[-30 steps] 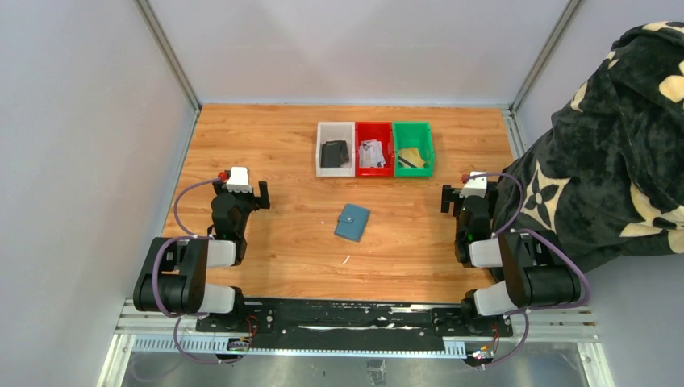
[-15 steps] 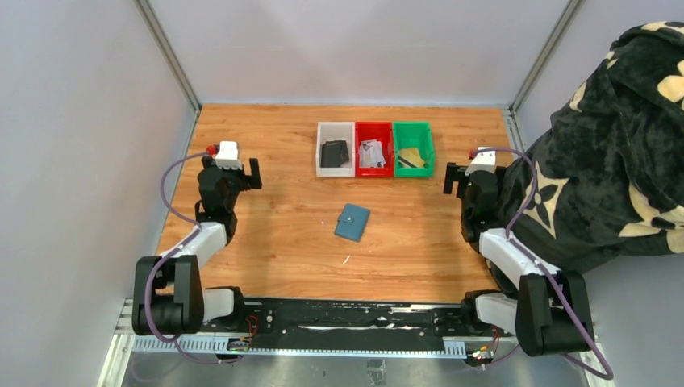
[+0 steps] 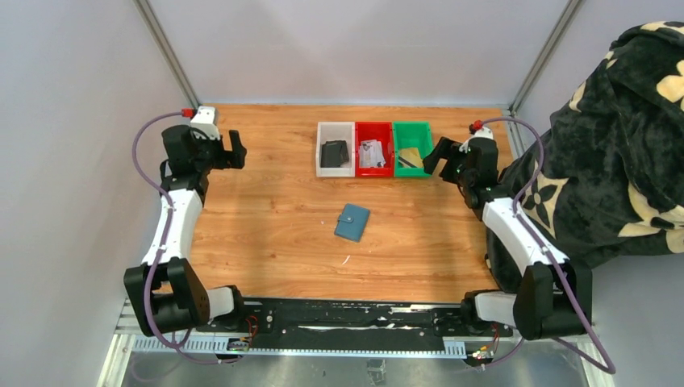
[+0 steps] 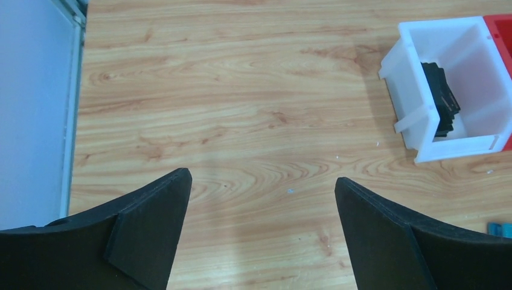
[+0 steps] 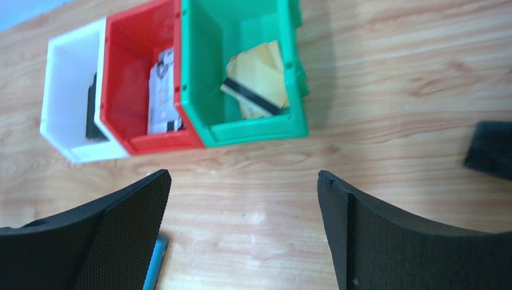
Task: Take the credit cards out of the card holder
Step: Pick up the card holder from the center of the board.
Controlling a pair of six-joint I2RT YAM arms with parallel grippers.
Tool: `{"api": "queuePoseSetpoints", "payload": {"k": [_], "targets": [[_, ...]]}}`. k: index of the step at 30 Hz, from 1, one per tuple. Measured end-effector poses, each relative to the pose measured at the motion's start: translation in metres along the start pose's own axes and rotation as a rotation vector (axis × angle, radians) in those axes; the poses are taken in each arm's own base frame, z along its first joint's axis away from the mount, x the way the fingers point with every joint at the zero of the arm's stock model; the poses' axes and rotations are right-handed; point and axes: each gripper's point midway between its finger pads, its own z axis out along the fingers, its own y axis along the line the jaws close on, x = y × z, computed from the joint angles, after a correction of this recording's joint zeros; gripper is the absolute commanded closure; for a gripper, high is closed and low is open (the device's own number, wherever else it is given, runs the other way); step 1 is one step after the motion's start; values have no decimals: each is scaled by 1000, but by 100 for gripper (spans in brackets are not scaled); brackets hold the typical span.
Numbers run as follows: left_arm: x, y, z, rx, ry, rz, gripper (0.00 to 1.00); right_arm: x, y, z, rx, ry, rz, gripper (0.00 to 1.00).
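The teal-blue card holder (image 3: 352, 222) lies folded shut at the table's middle. Only a sliver of it shows in the right wrist view (image 5: 156, 263), and a corner at the left wrist view's edge (image 4: 501, 229). The credit cards are hidden inside it. My left gripper (image 3: 236, 150) hangs open over bare wood at the back left (image 4: 261, 181), far from the holder. My right gripper (image 3: 440, 156) is open too, hovering just right of the green bin (image 3: 412, 126), with only tabletop between its fingers (image 5: 243, 175).
Three bins stand in a row at the back. The white bin (image 3: 335, 126) holds black cards (image 3: 334, 153), the red bin (image 3: 374, 126) holds pale cards, and the green bin (image 5: 241, 136) holds a yellow striped card (image 5: 256, 84). A dark patterned fabric (image 3: 613, 145) bulges in at the right.
Both arms have stretched away from their bases toward the back. The left gripper went to the back left and the right one came beside the green bin. The holder has not moved.
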Motion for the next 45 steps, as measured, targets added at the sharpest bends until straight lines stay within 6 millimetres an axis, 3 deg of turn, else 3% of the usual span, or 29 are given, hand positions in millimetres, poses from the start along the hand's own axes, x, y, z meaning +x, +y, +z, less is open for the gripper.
{"api": "queuePoseSetpoints", "payload": {"k": [5,11,14,19,21,24,34,45], "targets": [[8,-3,1,47,83,-29,0,26,33,-1,-61,134,-27,4],[43,-18,-2,123,216,-72,0,95,118,-14,-218,321,-205,7],[53,-24,-4,144,257,-70,0,135,142,-15,-262,416,-270,11],[71,-48,-8,213,338,-16,0,206,155,-18,-285,590,-364,17],[76,-61,-11,251,365,14,1,222,152,-17,-276,636,-374,18],[82,-78,-14,303,395,57,3,232,149,-17,-273,672,-373,19],[93,-115,-23,411,449,116,12,237,160,-17,-305,700,-315,16],[95,-131,-29,459,466,130,31,251,167,-15,-290,718,-261,43]]}}
